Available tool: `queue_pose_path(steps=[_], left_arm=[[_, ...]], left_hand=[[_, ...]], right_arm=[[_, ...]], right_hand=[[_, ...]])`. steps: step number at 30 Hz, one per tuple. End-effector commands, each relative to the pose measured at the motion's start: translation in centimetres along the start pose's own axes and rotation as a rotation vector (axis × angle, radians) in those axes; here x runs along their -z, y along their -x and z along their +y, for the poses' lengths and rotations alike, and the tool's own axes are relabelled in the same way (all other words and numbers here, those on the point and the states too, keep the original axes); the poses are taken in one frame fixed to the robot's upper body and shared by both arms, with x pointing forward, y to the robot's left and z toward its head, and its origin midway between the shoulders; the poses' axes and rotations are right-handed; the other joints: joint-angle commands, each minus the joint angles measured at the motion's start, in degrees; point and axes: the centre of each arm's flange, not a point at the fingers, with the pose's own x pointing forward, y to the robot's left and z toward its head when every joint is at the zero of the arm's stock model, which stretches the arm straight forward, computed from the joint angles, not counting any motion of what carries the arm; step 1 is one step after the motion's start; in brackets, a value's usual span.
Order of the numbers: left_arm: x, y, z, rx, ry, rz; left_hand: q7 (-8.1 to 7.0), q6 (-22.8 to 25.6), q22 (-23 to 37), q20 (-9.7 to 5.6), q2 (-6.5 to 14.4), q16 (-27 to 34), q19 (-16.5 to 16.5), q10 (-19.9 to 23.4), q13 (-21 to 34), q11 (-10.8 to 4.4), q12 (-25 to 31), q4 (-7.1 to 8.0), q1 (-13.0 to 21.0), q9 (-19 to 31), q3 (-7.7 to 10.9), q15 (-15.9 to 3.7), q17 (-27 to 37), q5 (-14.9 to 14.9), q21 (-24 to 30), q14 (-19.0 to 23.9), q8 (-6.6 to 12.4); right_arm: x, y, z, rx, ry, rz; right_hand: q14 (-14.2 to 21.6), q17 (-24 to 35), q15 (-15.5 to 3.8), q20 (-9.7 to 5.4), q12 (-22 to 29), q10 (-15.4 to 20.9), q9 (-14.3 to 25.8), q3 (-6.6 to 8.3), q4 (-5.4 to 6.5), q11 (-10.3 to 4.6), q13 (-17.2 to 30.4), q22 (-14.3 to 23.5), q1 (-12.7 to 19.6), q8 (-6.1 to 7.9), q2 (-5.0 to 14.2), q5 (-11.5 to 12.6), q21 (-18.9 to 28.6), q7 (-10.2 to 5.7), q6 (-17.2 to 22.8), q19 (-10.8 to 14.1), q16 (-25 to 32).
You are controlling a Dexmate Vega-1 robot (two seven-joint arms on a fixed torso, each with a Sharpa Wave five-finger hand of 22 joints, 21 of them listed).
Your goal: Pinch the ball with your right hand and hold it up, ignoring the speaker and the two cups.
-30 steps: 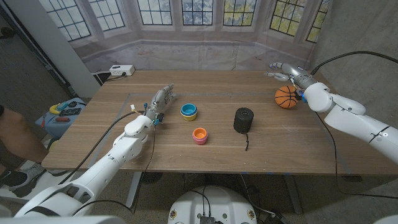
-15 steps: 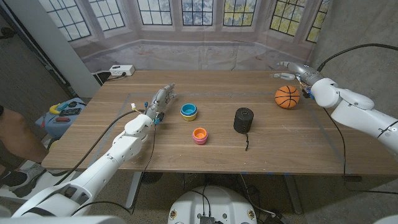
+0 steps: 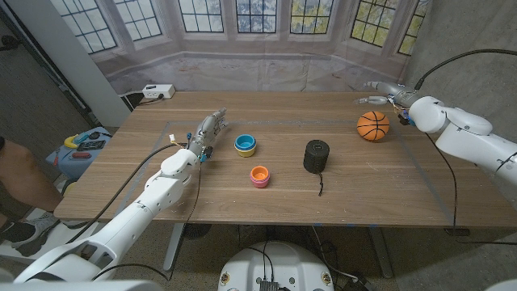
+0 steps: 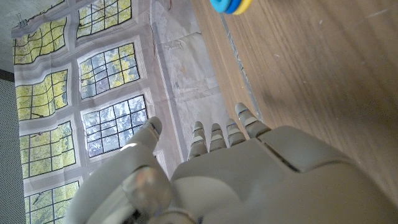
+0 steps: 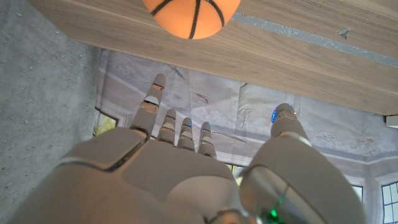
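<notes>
An orange ball (image 3: 372, 126) with black seams lies on the table at the right; part of the ball (image 5: 191, 15) also shows in the right wrist view. My right hand (image 3: 385, 91) hangs above and behind it, toward the table's far right corner, fingers spread, holding nothing; in its wrist view the right hand (image 5: 180, 168) has fingers and thumb apart. My left hand (image 3: 208, 129) stays at the table's left, fingers stretched out, empty; the wrist view shows the left hand (image 4: 217, 168) open over the wood.
A black speaker (image 3: 316, 156) with a trailing cord stands in the middle. A blue-and-yellow cup (image 3: 245, 145) and a pink-and-orange cup (image 3: 259, 175) sit left of it; the blue cup (image 4: 230, 5) shows in the left wrist view. A power strip (image 3: 157, 91) lies at the far left corner.
My right arm has drawn back to the right, the hand moving away from the ball toward the far right corner. The ball and my left hand have not moved.
</notes>
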Motion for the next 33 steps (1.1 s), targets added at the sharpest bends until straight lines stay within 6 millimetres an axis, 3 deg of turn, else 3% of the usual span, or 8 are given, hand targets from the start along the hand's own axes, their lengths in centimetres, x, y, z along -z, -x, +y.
queue_pose_path(steps=[1,7,13,20,33], left_arm=[[0.1,0.1,0.5,-0.003,0.003,-0.001],[0.2,0.3,0.7,-0.004,0.002,0.002],[0.3,0.3,0.8,-0.003,0.000,0.006],[0.4,0.4,0.7,-0.006,0.000,0.010],[0.7,0.4,0.5,-0.004,0.003,0.017]], left_hand=[[-0.17,0.40,0.32,0.18,0.07,0.20,0.23,0.07,0.06,0.31,0.00,-0.29,0.70,0.10,-0.13,0.39,0.30,0.36,-0.09,-0.14,0.07],[-0.25,0.35,0.32,0.11,0.10,0.21,0.24,0.12,0.06,0.30,0.02,-0.32,0.72,0.10,-0.17,0.38,0.31,0.36,-0.19,-0.14,0.05],[-0.21,0.31,0.33,0.11,0.11,0.22,0.26,0.12,0.06,0.26,0.03,-0.36,0.73,0.10,-0.23,0.36,0.32,0.36,-0.32,-0.12,0.03],[-0.30,0.31,0.33,0.09,0.15,0.23,0.28,0.11,0.06,0.34,0.03,-0.37,0.73,0.11,-0.27,0.42,0.33,0.36,-0.43,-0.12,0.03],[-0.18,0.59,0.35,0.05,0.20,0.23,0.42,0.14,0.06,0.26,0.05,-0.43,0.78,0.12,-0.33,0.46,0.34,0.38,-0.69,-0.15,0.13]], right_arm=[[0.7,-0.2,-0.5,-0.122,0.013,0.040],[1.0,-0.5,-0.9,-0.216,0.042,0.052],[1.5,-1.1,-1.3,-0.297,0.065,0.079],[2.1,-1.5,-1.3,-0.338,0.088,0.093],[3.1,-2.3,-1.2,-0.399,0.142,0.116]], right_hand=[[-1.94,0.12,0.69,0.07,-0.34,-1.97,0.23,-0.35,0.13,0.45,0.05,0.24,0.00,-0.07,-0.64,0.47,-0.06,-0.11,-1.91,-0.86,-0.11],[-4.98,0.09,2.03,0.07,-0.24,-6.15,0.17,-0.57,-0.17,1.43,-0.12,0.25,0.74,-0.30,-1.42,0.98,-0.01,1.06,-7.29,-2.67,0.12],[-8.04,0.08,3.23,0.10,-0.26,-10.54,0.16,-0.45,-0.40,1.88,-0.30,0.26,2.17,-0.18,-1.88,1.55,0.05,0.08,-12.39,-4.17,0.12],[-9.70,0.07,3.44,0.15,-0.21,-12.37,0.20,-0.59,-0.27,1.99,-0.37,0.24,2.36,-0.11,-2.13,1.68,-0.04,-1.23,-14.30,-5.04,0.01],[-11.15,0.06,3.51,0.16,-0.17,-14.42,0.27,-0.74,-0.27,2.58,-0.44,0.21,2.73,-0.04,-2.52,1.93,-0.16,-2.11,-16.52,-6.31,0.07]])
